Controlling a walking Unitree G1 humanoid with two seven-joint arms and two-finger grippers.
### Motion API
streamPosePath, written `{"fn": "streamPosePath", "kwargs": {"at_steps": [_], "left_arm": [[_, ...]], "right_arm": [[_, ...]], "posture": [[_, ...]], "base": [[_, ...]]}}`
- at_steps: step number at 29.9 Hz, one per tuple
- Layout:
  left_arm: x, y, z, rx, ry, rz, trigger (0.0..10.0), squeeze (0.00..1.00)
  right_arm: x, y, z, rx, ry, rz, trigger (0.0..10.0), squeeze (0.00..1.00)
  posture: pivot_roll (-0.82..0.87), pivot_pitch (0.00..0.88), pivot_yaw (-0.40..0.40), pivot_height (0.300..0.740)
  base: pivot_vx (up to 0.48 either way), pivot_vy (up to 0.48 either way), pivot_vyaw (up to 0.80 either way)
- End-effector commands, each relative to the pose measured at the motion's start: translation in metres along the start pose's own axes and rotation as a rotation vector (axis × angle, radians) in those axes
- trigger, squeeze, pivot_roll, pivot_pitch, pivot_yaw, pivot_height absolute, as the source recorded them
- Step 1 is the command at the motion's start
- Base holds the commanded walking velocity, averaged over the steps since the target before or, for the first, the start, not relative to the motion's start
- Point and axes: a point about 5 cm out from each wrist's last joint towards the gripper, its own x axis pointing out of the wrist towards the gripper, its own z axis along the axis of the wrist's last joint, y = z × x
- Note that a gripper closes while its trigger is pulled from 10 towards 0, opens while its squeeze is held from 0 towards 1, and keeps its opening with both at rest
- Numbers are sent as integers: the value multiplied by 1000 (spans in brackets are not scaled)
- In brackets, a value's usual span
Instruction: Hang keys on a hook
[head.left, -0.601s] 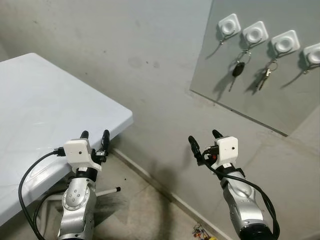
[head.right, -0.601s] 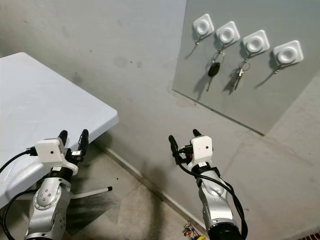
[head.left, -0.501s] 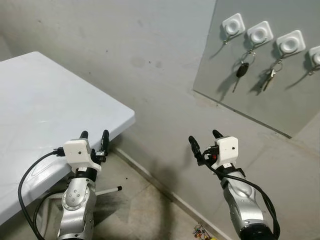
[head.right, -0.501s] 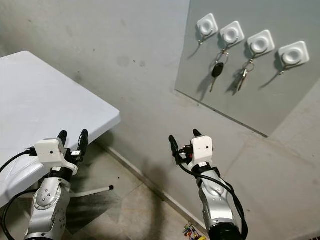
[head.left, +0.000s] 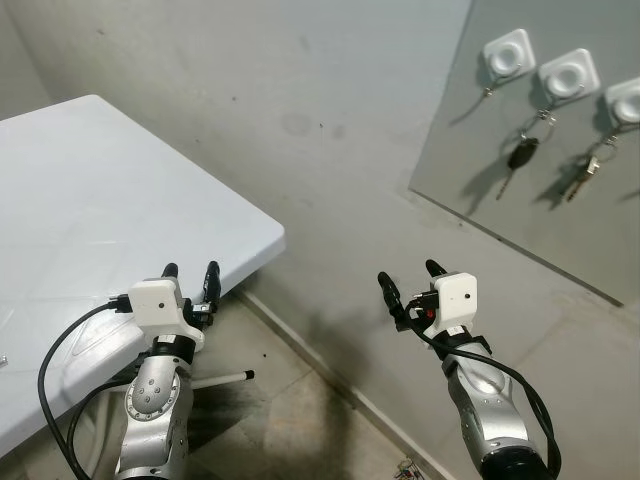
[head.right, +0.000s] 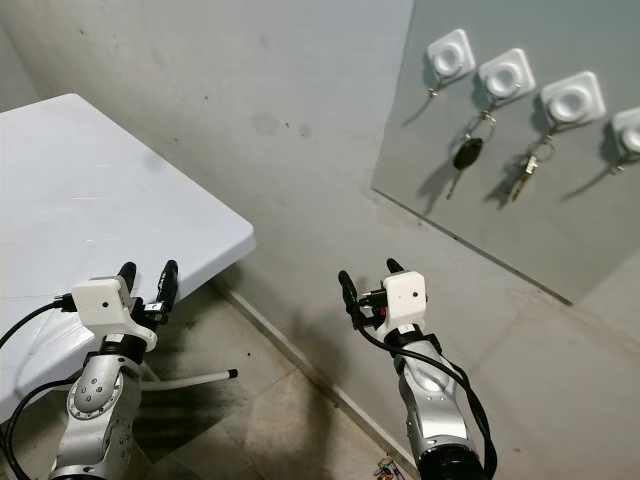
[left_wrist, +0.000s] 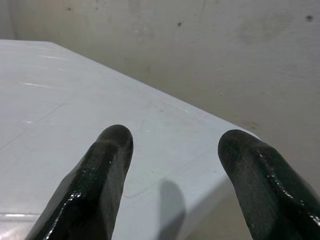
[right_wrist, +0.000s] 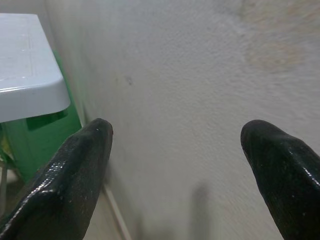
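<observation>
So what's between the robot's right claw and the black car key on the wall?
Nothing but bare grey wall. In the right eye view, the right claw is open and holds nothing, and the black car key hangs from a hook up on the panel.

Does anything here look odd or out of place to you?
One thing: a small colourful object lies on the floor against the wall, too small to identify. The two sets of keys hang straight from their hooks, and the table looks undamaged.

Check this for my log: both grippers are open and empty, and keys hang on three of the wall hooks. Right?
Not quite: keys hang on two hooks, not three. The right eye view shows a black key and a silver bunch; the other hooks are bare. The left gripper and right gripper are open and empty.
</observation>
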Motion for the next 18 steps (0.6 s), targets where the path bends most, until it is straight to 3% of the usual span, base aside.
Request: {"fn": "streamPosePath", "kwargs": {"at_steps": [1, 18], "left_arm": [[0, 2, 2, -4, 1, 9, 10000, 0], [2, 2, 5, 6, -4, 2, 10000, 0]], "right_arm": [[2, 1, 4, -7, -9, 13, 10000, 0], [3, 2, 3, -1, -5, 20, 10000, 0]], "posture": [[-70, 37, -48, 740], [-67, 33, -48, 740]], "base": [[0, 0, 800], [0, 0, 800]]}}
